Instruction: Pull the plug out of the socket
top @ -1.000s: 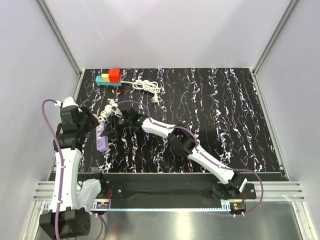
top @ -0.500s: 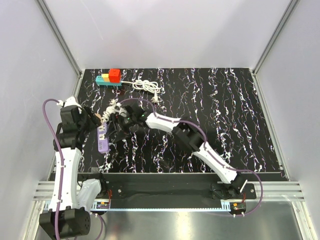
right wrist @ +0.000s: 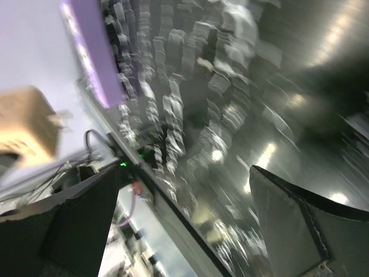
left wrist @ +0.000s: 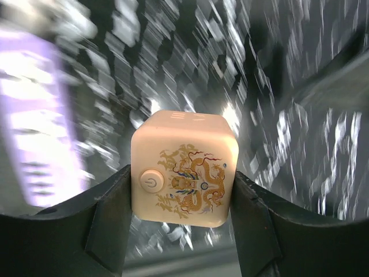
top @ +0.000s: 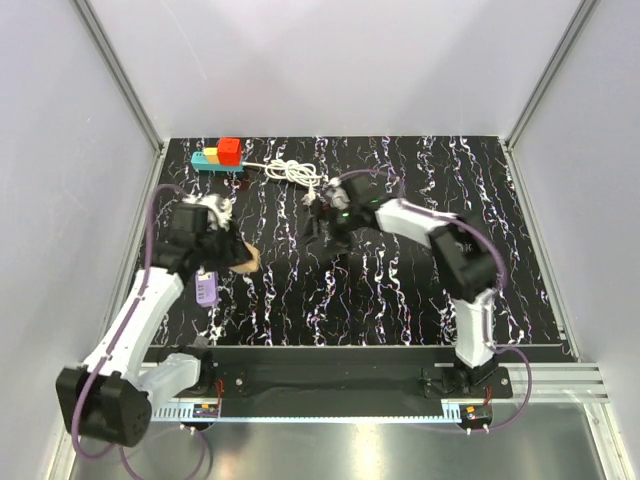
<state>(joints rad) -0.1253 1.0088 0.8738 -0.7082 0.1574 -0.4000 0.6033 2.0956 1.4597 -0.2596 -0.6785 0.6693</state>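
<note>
Left gripper: pinching the cream plug by two opposite faces, with its printed side and button turned toward the wrist camera.
Cream plug: out of any outlet, held just to the right of the purple socket strip and not touching it. I judge the pull itself done.
Purple socket strip: lies flat on the marbled table near its left edge; its outlets are too blurred to read.
Right gripper: jaws spread wide with nothing between them, mid-table and well apart from strip and plug.
Teal socket strip: far left corner, with a red plug and an orange one seated in it and a white cord coiled beside it.
Change from a second ago: both grippers were crowded at the purple strip, the right one nearly closed. It has now let go and swung off to the right, and the left has drawn the plug clear of the strip.
</note>
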